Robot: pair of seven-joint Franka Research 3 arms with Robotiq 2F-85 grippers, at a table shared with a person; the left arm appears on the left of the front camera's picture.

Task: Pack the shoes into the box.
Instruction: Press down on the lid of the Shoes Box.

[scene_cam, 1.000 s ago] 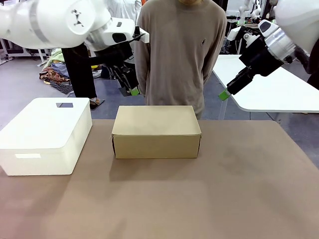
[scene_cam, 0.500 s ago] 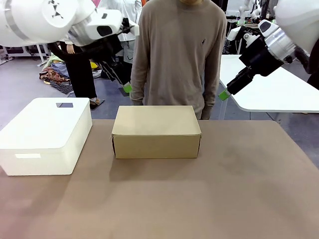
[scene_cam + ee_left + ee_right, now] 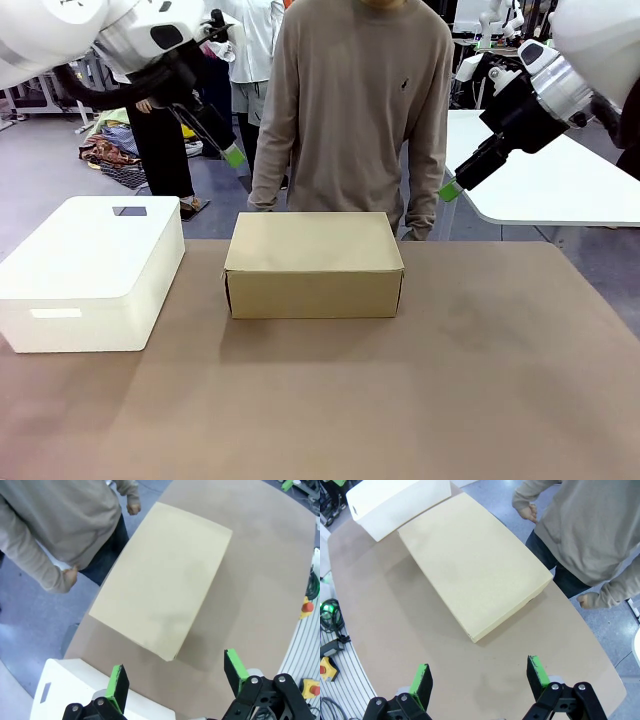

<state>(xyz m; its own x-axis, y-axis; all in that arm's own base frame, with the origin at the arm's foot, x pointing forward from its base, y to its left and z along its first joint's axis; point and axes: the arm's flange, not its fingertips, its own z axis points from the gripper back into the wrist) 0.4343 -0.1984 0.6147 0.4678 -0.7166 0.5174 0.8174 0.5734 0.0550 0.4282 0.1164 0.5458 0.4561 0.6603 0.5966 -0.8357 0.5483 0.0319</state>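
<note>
- The brown tabletop (image 3: 400, 400) lies bare along its near edge, which leaves working room in front of the packing spot.
- The tan-brown cardboard shoebox (image 3: 313, 265) sits toward the far edge of the tabletop, about midway along it, with its flap lid down flat; it looks placed there to be within reach of both arms and of the person.
- A larger white rounded rectangular box (image 3: 90, 272) stands near the tabletop's left edge, apart from the shoebox; it seems set aside and is not the task's box.
- The left gripper (image 3: 177, 679) hangs high above the far left part of the tabletop with its green-padded fingers spread wide and nothing between them, apparently waiting clear of the shoebox.
- The right gripper (image 3: 477, 679) is raised above the right part of the tabletop, fingers likewise wide apart and empty, pointing down toward the shoebox.
- A person in a grey-beige sweater (image 3: 352, 100) stands just behind the far edge, loosely closed hands hanging at the shoebox's back corners, probably ready to take part.
- With the lid shut, the inside of the shoebox is hidden, so whether the black leather dress shoes lie in it cannot be told; they may be there, since the lid is shut and both grippers are empty.
</note>
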